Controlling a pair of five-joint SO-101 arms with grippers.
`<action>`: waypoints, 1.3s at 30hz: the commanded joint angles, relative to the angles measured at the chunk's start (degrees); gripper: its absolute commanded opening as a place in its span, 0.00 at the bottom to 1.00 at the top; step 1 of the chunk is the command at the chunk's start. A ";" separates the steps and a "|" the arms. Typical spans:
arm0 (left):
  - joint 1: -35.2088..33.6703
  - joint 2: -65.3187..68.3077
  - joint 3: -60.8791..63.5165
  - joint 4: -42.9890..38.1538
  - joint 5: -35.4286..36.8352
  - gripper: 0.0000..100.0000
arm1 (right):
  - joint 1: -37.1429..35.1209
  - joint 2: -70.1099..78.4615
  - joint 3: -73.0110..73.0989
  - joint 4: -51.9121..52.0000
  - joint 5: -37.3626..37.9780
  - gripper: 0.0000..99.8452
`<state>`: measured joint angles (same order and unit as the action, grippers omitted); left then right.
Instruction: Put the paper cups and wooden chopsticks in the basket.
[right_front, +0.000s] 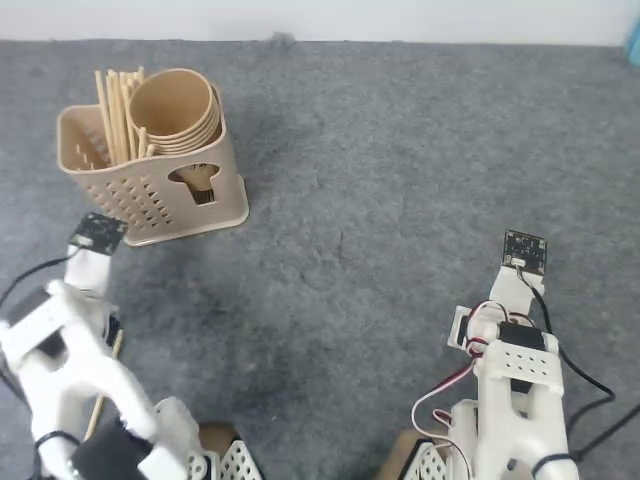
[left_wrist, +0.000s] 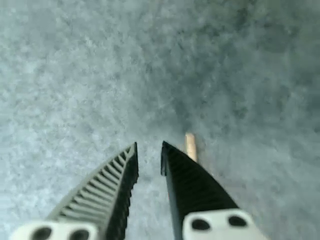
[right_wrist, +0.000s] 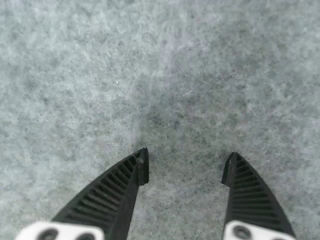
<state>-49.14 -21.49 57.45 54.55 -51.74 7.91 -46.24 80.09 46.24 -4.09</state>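
A beige slotted basket (right_front: 190, 205) stands at the far left of the grey carpet. It holds a stack of paper cups (right_front: 178, 108) with their rims up and several wooden chopsticks (right_front: 118, 110) standing upright. One more chopstick (right_front: 105, 385) lies on the carpet beside my left arm (right_front: 70, 325). My left gripper (left_wrist: 149, 146) hangs just above the carpet, open by a narrow gap with nothing in it. That chopstick's end (left_wrist: 190, 144) pokes out beside one finger, outside the gap. My right gripper (right_wrist: 186, 161) is open wide over bare carpet.
My right arm (right_front: 515, 360) sits folded at the near right, with its wrist camera board (right_front: 525, 250) facing up. Grey carpet (right_front: 400, 170) covers the whole table between the arms and the basket.
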 joint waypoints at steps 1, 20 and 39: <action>1.05 -0.53 5.67 -9.41 -0.79 0.07 | -0.57 -1.27 -0.35 -0.48 0.44 0.25; 1.58 -0.09 -2.77 9.76 -7.30 0.12 | -0.75 -1.27 0.18 -0.66 0.44 0.25; 1.58 -0.18 -6.81 16.79 -7.12 0.05 | -0.92 -1.27 0.18 -0.57 0.44 0.25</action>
<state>-48.00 -21.49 62.64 54.73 -59.03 7.56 -46.33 80.44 46.24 -4.09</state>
